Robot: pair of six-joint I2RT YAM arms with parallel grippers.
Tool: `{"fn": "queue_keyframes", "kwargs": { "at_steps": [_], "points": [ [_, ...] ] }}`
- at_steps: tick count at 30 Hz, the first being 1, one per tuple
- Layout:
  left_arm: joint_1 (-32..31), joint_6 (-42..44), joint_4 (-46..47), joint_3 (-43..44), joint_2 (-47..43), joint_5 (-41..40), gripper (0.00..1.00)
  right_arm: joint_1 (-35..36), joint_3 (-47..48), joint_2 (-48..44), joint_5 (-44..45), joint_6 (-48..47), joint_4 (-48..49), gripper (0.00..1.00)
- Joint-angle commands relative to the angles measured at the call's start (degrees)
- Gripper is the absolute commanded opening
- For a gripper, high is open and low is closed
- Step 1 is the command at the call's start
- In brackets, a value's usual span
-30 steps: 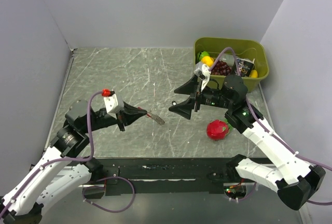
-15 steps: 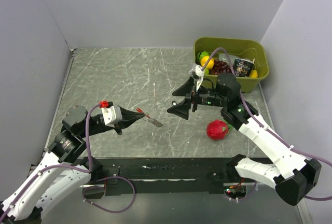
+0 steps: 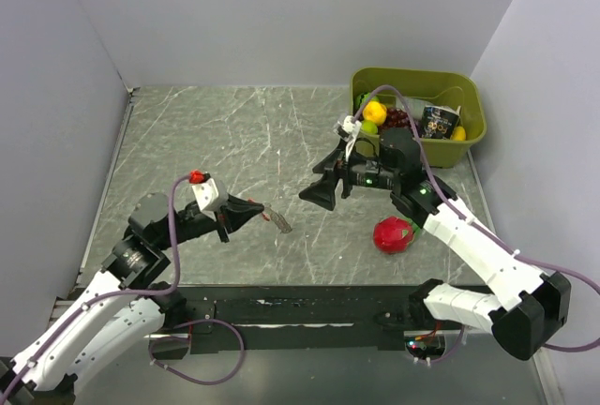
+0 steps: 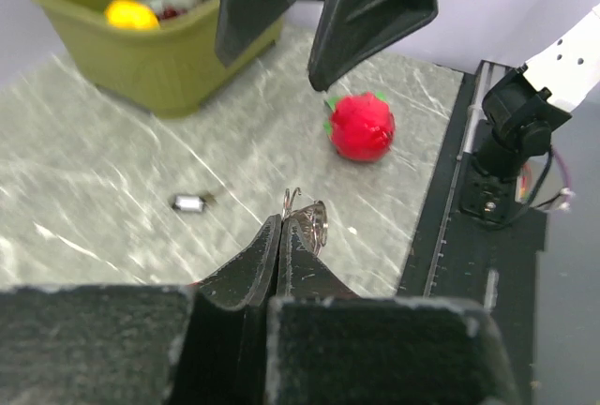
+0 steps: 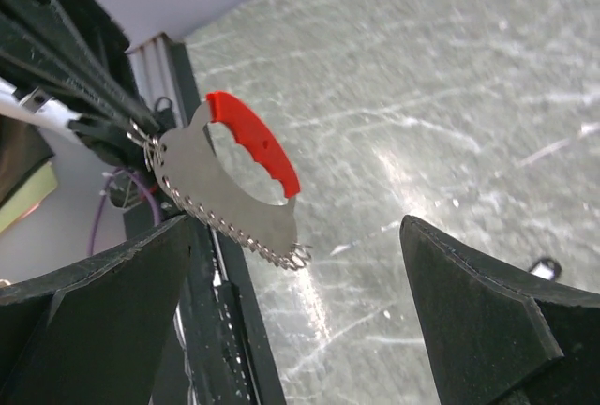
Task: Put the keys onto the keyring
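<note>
Red-and-silver keys (image 5: pixel 211 197), olive-green bin (image 3: pixel 417 74), red fruit (image 3: pixel 394 234), grey table (image 3: pixel 234 133) veined with white.

no legible text anywhere, packet (image 3: pixel 437 122) print in the bin (image 3: pixel 417 75) too blurred

I've turned my left claw (image 3: pixel 259 208) a little, the keys (image 3: pixel 278 220) at its tip hanging steeper; my right claw (image 3: pixel 317 181) has crept nearer, facing it.
</note>
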Motion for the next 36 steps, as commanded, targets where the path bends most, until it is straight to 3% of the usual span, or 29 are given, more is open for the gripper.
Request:
{"fn": "queue_keyframes", "kwargs": {
  "at_steps": [1, 18, 31, 36],
  "points": [
    [-0.1, -7.0, 7.3, -2.4, 0.4, -2.0, 0.01, -0.5, 2.6, 1.2, 4.5, -1.0, -2.4, 1.00],
    [0.0, -16.1, 11.5, -11.9, -2.3, -8.5, 0.01, -0.3, -0.1, 4.9, 14.1, -3.3, -11.4, 1.00],
    [0.1, -12.0, 8.8, -9.6, -1.1, -8.3, 0.01, -0.3, 4.7, 15.2, 26.2, -1.1, -16.7, 0.99],
    [0.1, -12.3, 9.8, -9.5, 0.4, -7.1, 0.01, -0.5, 9.8, 23.7, 30.7, -0.5, -19.9, 0.84]
  ]
}}
